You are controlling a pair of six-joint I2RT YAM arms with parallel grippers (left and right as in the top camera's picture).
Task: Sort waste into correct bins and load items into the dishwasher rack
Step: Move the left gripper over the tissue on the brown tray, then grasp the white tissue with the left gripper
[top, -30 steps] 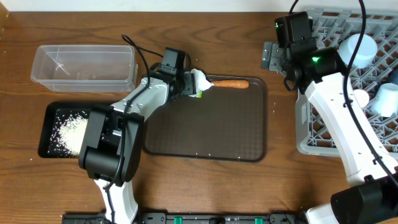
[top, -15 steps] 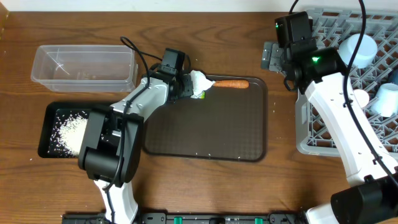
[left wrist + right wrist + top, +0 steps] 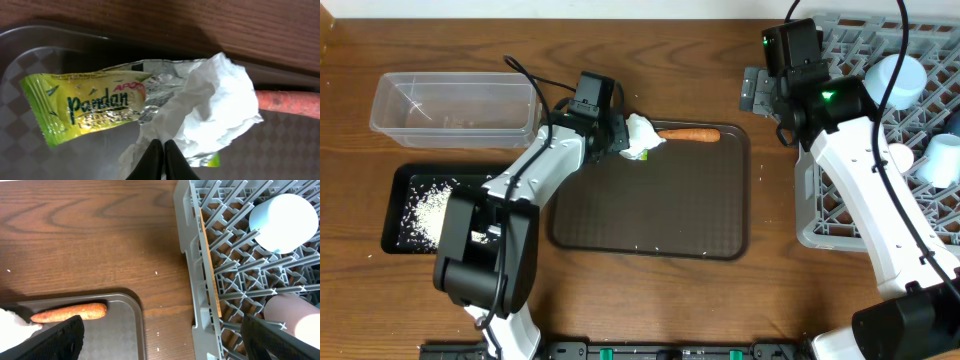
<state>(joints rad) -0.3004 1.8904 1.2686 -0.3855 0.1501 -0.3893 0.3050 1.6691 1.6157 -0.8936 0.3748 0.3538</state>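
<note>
Right, the black tray (image 3: pixel 388 215) holds loose rice (image 3: pixel 428 208). The brown serving tray (image 3: pixel 660 215) carries one carrot (image 3: pixel 690 134), one tissue (image 3: pixel 215 105) and one wrapper (image 3: pixel 85 107). My left gripper (image 3: pixel 160 150) is pinched on the tissue's edge. The right gripper (image 3: pixel 162 330) hangs spread wide beside the rack (image 3: pixel 945 35). I count two white cups (image 3: pixel 897 76) there, and its far side is cut off.

The left jaws are pressed together, the right jaws spread wide.

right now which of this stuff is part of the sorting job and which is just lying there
Job: tissue, wrapper, carrot, rice, clear tub, black tray, brown serving tray, dishwasher rack.
Just lying about: wooden table.
</note>
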